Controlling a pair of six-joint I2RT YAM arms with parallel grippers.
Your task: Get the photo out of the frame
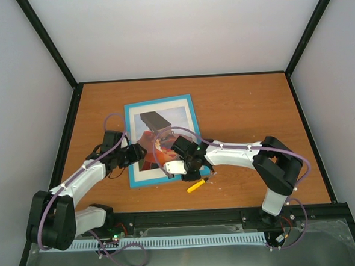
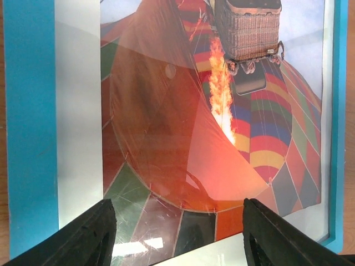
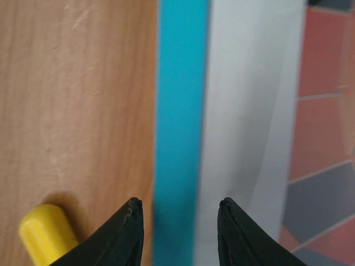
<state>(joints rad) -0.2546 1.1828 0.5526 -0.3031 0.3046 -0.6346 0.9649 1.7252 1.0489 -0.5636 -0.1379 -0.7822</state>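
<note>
The turquoise frame (image 1: 191, 108) lies face up on the wooden table. The photo (image 1: 173, 118), a hot-air balloon print, sits inside it behind a white mat border (image 1: 158, 105) and a reflective pane. My left gripper (image 1: 144, 153) is open and empty, low over the frame's left side. In the left wrist view the photo (image 2: 222, 111) fills the space ahead of the spread fingers (image 2: 89, 233). My right gripper (image 1: 183, 169) is open and empty at the frame's near right corner. In the right wrist view its tips (image 3: 180, 216) straddle the frame's turquoise edge (image 3: 180, 83).
A short yellow object (image 1: 196, 185) lies on the table just in front of the frame's near right corner; it also shows in the right wrist view (image 3: 47, 233). Grey walls with black posts enclose the table (image 1: 248, 104). A black rail runs along the near edge.
</note>
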